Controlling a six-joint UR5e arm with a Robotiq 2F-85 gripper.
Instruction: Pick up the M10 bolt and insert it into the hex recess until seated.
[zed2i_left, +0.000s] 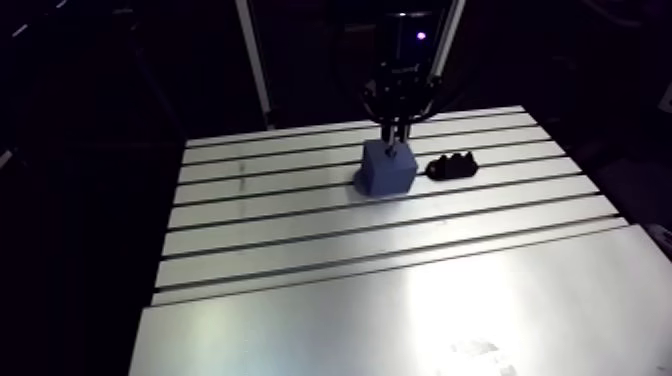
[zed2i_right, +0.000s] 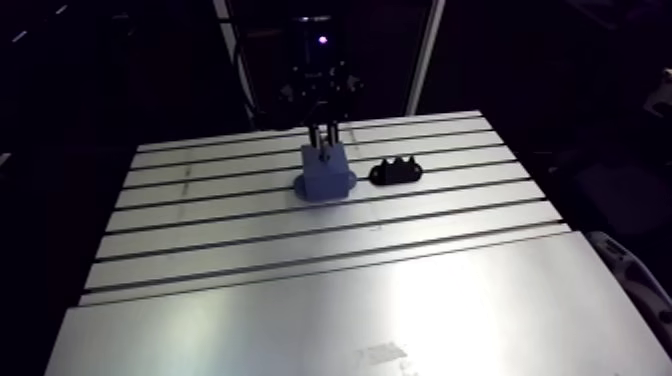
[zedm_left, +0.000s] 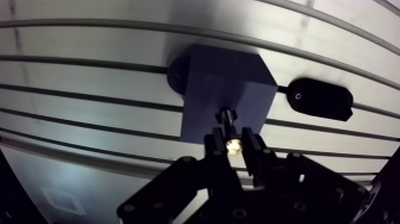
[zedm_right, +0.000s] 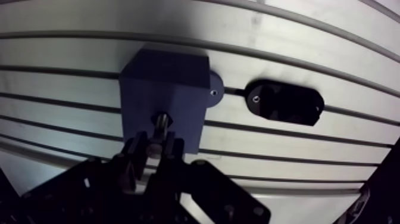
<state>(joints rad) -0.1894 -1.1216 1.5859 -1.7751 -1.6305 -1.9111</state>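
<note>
The gripper is clamped on the M10 bolt, which stands upright between its fingers directly over the blue block on the slotted surface. The bolt's lower end appears to meet the block's top face, though the dim wrist view does not show how deep it sits. A black fixture lies just beside the block, apart from it.

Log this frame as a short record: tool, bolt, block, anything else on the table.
tool: shut on the M10 bolt
M10 bolt: far end at the hole in the top of the blue block; seating cannot be told
blue block: on the slotted table, under the tool
black part: beside the blue block, apart from it
</note>
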